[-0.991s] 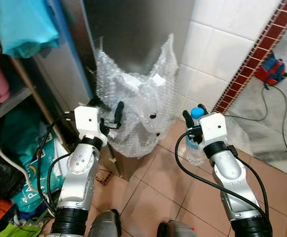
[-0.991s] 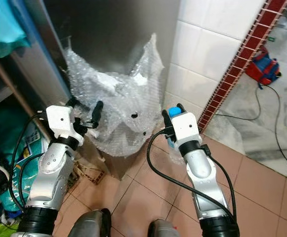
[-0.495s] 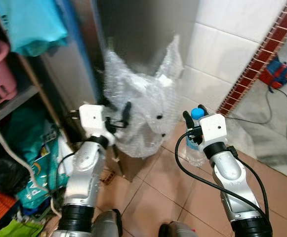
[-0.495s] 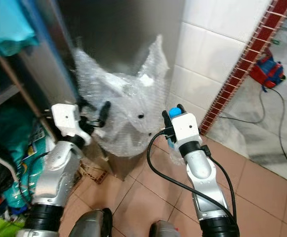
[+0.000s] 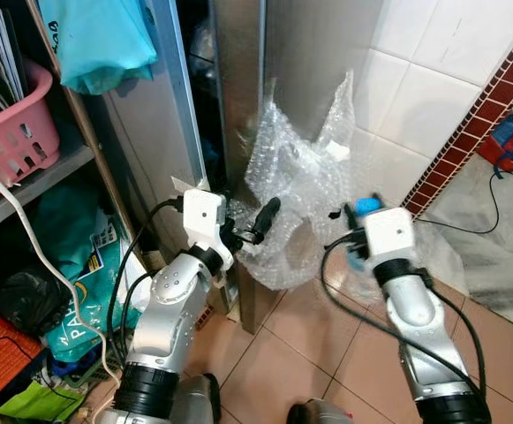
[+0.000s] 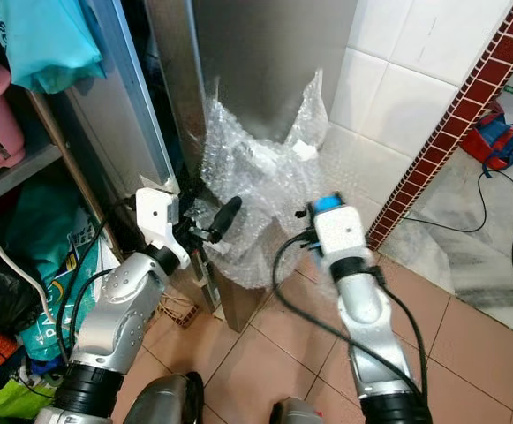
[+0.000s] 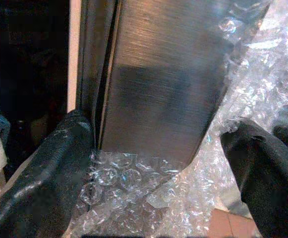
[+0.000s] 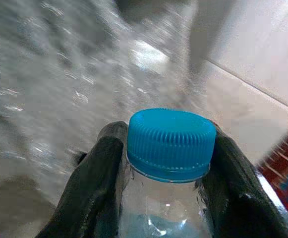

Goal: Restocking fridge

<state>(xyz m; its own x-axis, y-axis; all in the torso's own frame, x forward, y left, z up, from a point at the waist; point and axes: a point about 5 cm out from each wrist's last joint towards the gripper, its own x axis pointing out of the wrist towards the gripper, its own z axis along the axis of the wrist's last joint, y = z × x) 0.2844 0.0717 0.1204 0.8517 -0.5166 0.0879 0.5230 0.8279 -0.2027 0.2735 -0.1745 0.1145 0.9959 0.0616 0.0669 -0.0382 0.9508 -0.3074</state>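
Firmly in right gripper (image 8: 166,163): bottle (image 8: 171,144).

obstacle: bubble wrap (image 5: 296,208) bunched against steel fridge (image 5: 309,79) front | left: shelving (image 5: 35,177) crowds | free: tiled floor (image 5: 327,353) right

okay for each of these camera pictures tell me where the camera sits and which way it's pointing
Left eye, right eye: head, looking down; both arms, left hand, right hand around the bottle.
Left wrist: along its open fingers at the steel fridge door and bubble wrap.
Right wrist: along its fingers at the bottle's blue cap.
Shared: the bubble wrap is in the eye and left wrist views.
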